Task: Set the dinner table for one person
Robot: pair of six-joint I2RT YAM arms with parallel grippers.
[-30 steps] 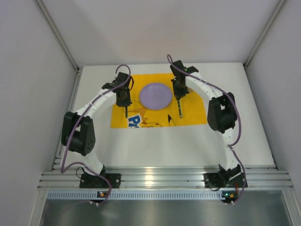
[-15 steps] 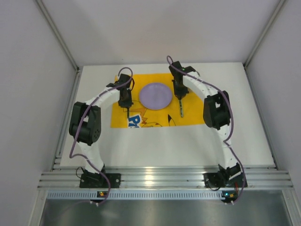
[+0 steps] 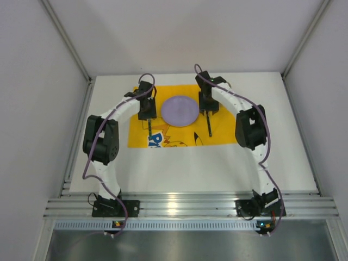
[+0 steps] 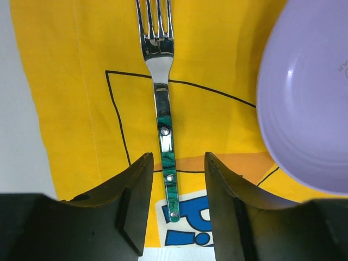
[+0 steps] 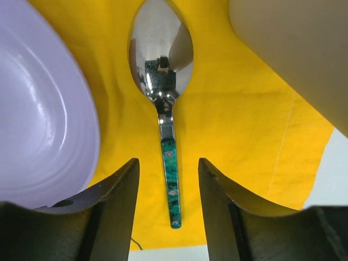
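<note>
The white dinner table point(image 3: 217, 163) carries a yellow cartoon-print cloth point(image 3: 225, 133) with a lilac plate point(image 3: 179, 110) in its middle. A fork point(image 3: 149, 128) with a green handle lies flat on the cloth left of the plate. A spoon point(image 3: 209, 125) with a green handle lies right of the plate. My left gripper point(image 3: 146, 113) is open above the fork point(image 4: 163, 109), with the handle between its jaws point(image 4: 178, 159), released. My right gripper point(image 3: 207, 107) is open the same way above the spoon point(image 5: 166, 109), its jaws point(image 5: 166, 163) clear of the handle.
The plate rim shows in the left wrist view point(image 4: 304, 109) and in the right wrist view point(image 5: 38, 109), close beside each gripper. A pale beige rounded thing point(image 5: 293, 49) stands just beyond the spoon on the right. Grey wall panels surround the table; a ribbed aluminium rail point(image 3: 190, 206) runs along the near edge.
The left arm's elbow has swung up and inward, and the left gripper has shifted slightly toward the far side. Fork and spoon have been lowered onto the cloth; the plate has not moved. The right gripper has barely moved.
</note>
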